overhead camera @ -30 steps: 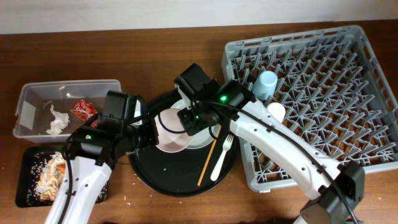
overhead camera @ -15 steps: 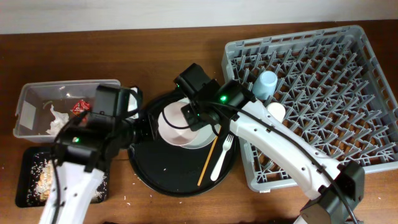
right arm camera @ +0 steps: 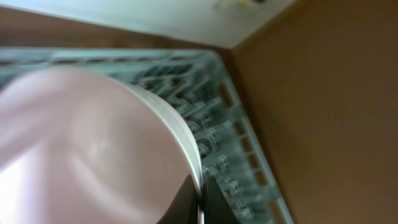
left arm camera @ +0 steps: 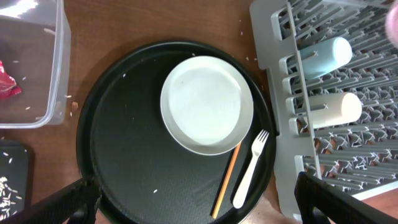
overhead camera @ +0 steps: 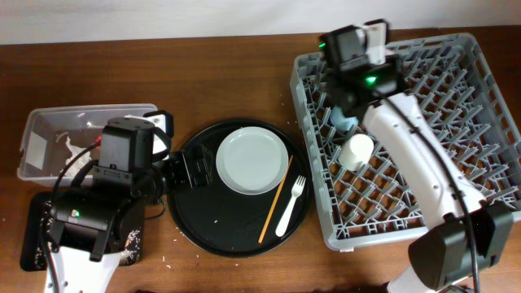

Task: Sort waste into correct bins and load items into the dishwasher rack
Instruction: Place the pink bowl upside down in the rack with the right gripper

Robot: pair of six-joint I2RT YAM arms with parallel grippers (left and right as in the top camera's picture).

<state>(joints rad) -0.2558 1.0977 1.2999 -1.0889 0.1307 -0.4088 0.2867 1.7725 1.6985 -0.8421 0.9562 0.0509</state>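
From above, the dishwasher rack point(overhead camera: 456, 114) fills the right side of the tabletop point(overhead camera: 203, 49). The right gripper point(overhead camera: 373, 34) hangs over the rack's far left corner; what its jaws hold is hard to read from here. Just under that arm the light blue cup point(overhead camera: 345, 121) peeks out, and the cream cup point(overhead camera: 356, 151) stands beside it, both inside the rack near its left edge. To the left of the rack sits the round black tray point(overhead camera: 228, 236), which carries the pale round plate point(overhead camera: 253, 160), the wooden chopstick point(overhead camera: 273, 207) and the white plastic fork point(overhead camera: 291, 210). The left gripper point(overhead camera: 194, 167) hovers over the tray's left part, just beside the plate. The clear tub point(overhead camera: 41, 130) stands at the far left, with the flat black tray point(overhead camera: 31, 213) in front of it, mostly hidden under the left arm.

From the left wrist, the two black fingers sit at the bottom corners, so the jaws are spread wide with nothing between them. Below them the plate lies on the far right part of the round tray. The chopstick runs from the plate's rim toward the near edge, with the fork just to its right, tines toward the plate. Both cups stand upright between peg rows. The red wrapper point(left arm camera: 6, 81) shows inside the tub at the left edge, and pale grain scraps point(left arm camera: 7, 184) dot the flat tray in the corner.

From the right wrist, blurred, the pale pink bowl point(right arm camera: 81, 143) fills the left half of the view. The jaws pinch its rim at the bottom, and the rack's grid lies beyond.
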